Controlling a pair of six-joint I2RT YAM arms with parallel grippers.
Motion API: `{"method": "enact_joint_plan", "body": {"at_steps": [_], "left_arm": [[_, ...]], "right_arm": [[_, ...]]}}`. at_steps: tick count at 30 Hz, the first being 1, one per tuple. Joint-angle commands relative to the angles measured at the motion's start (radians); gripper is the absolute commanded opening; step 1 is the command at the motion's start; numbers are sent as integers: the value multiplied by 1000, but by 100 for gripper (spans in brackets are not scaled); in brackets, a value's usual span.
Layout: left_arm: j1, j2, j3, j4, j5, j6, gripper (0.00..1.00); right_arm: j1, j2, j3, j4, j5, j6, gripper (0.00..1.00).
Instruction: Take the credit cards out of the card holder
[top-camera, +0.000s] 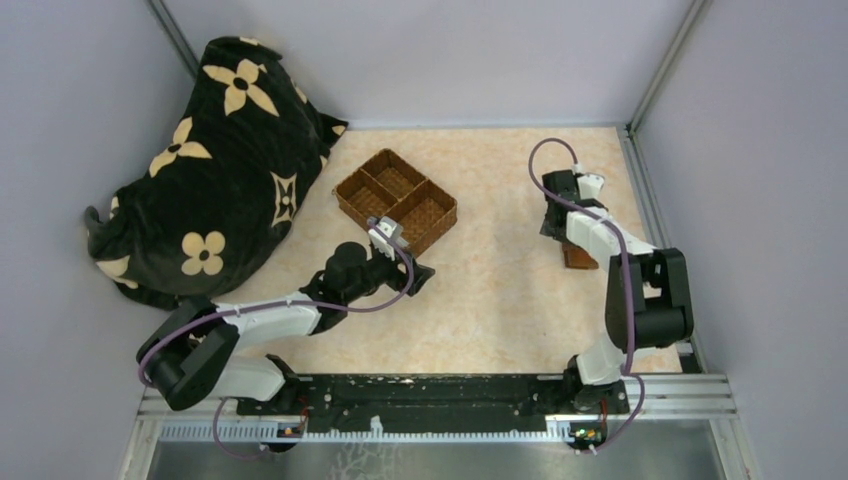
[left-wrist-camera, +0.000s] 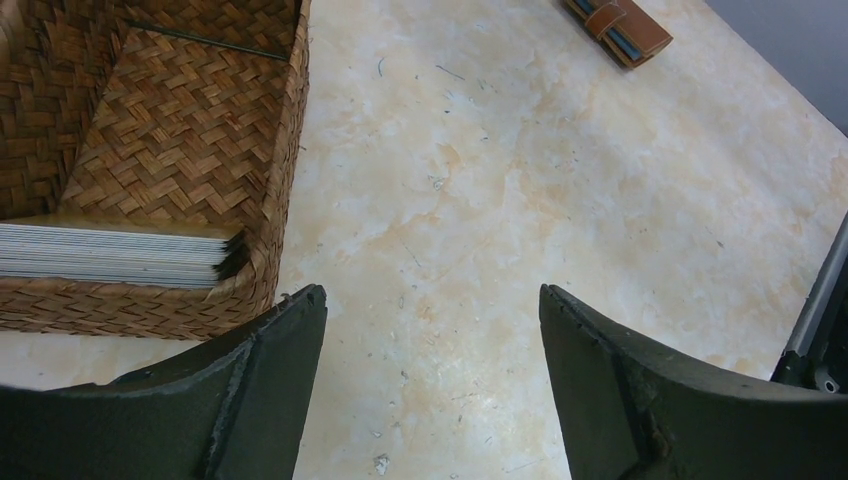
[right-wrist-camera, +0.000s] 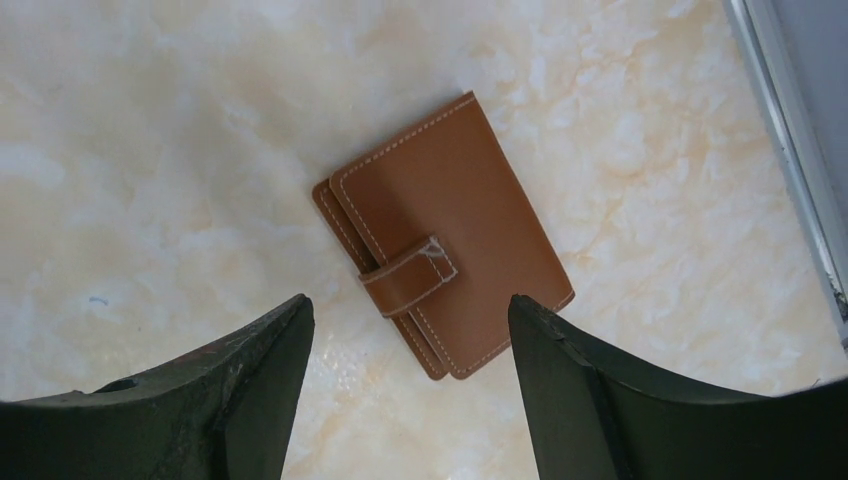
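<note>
The card holder (right-wrist-camera: 450, 235) is a closed brown leather wallet with a strap, lying flat on the table. My right gripper (right-wrist-camera: 410, 305) hovers open just above its near corner, touching nothing. From above, the card holder (top-camera: 578, 258) peeks out under the right arm, beside the right gripper (top-camera: 552, 222). A stack of credit cards (left-wrist-camera: 120, 250) lies in the basket's near compartment, pale edges showing under a gold top card. My left gripper (left-wrist-camera: 432, 300) is open and empty over bare table just in front of the basket. The card holder (left-wrist-camera: 620, 25) shows grey-blue edges between its covers.
A woven three-compartment basket (top-camera: 362, 170) stands back and left of mid-table; its wall (left-wrist-camera: 290, 150) is close to my left finger. A black cushion with cream flowers (top-camera: 215, 160) fills the back left. Grey walls and metal rails (top-camera: 650, 190) bound the table.
</note>
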Motion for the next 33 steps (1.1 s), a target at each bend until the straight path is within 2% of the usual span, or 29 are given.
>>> {"method": "enact_joint_plan", "body": {"at_steps": [1,6,12,15,19,21,28,33], "left_arm": [[-9,-37,17,1,-17,25,84],[-8,-49,17,-7,-16,28,85],[-8,-50,18,-8,-8,31,86],[-8,-51,16,-7,-8,31,86],[-9,-47,18,-7,-6,31,86],[-9,-44,18,-7,-4,33,86],[-9,-34,21,-2,9,27,86],[-10,-12,24,10,26,21,87]], "right_arm": [[-23,75,106,1,56,-32,72],[-37,186,146,16,28,-54,72],[-49,249,130,31,3,-41,60],[-57,265,115,39,-27,-35,41],[-69,261,89,61,-66,-27,10],[-69,246,76,70,-79,-25,0],[-69,110,29,97,-151,-34,0],[-50,-96,-36,128,-384,-28,0]]}}
